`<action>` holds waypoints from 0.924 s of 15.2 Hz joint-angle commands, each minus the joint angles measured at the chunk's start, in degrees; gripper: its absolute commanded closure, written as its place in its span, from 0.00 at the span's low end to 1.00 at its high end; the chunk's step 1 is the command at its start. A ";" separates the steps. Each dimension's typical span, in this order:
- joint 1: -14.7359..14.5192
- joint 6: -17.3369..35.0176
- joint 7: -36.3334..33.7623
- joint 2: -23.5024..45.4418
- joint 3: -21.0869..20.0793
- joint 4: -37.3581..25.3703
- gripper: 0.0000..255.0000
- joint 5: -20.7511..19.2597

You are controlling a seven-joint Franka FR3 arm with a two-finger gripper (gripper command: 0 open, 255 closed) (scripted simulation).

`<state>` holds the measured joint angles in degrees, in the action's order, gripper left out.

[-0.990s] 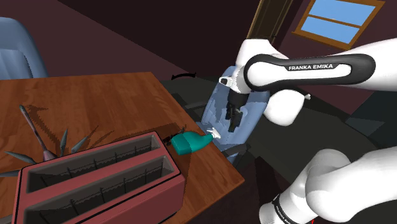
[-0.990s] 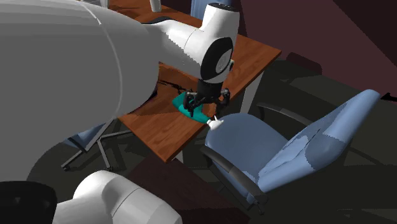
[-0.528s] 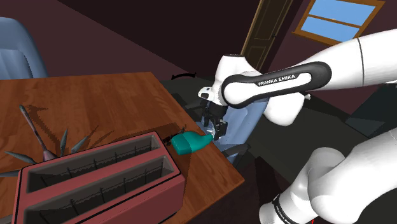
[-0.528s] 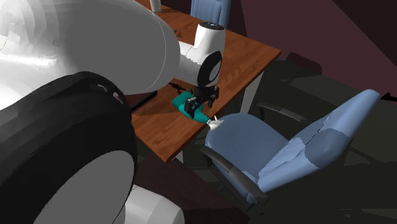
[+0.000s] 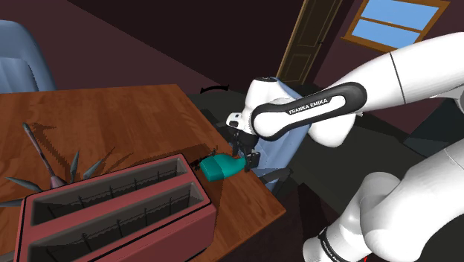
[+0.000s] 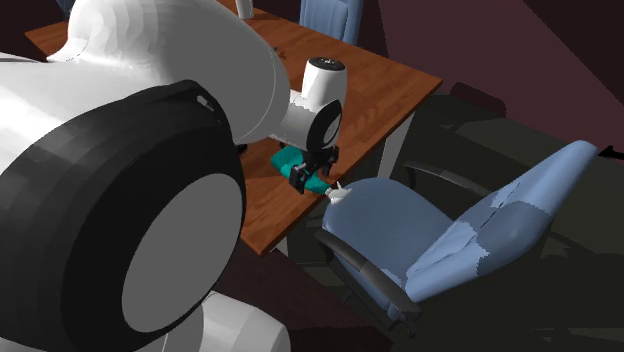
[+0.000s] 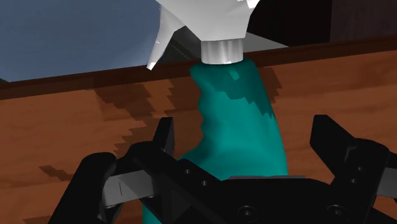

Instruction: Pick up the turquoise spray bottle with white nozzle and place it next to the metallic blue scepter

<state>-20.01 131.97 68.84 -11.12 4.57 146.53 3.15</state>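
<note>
While the spiky scepter [image 5: 50, 156] is seen lying far left on the table [image 5: 134, 112], the turquoise spray bottle [image 5: 218, 169] is laid flat near the right edge, straddled untouched by the spread pincer [image 5: 245, 154].

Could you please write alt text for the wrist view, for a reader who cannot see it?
A turquoise spray bottle lies on a brown wooden table between the two fingers of the open black gripper, which stand apart on either side of its body. Its white nozzle reaches past the table's edge, toward a blue chair.
</note>
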 commanded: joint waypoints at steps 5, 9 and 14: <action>-0.04 1.19 0.15 0.73 0.02 0.42 0.00 0.13; -0.04 1.18 0.15 0.72 0.02 0.42 1.00 0.13; -0.03 1.21 0.16 0.73 0.03 0.44 1.00 0.13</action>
<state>-20.04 133.19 69.01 -10.45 4.60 146.93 3.28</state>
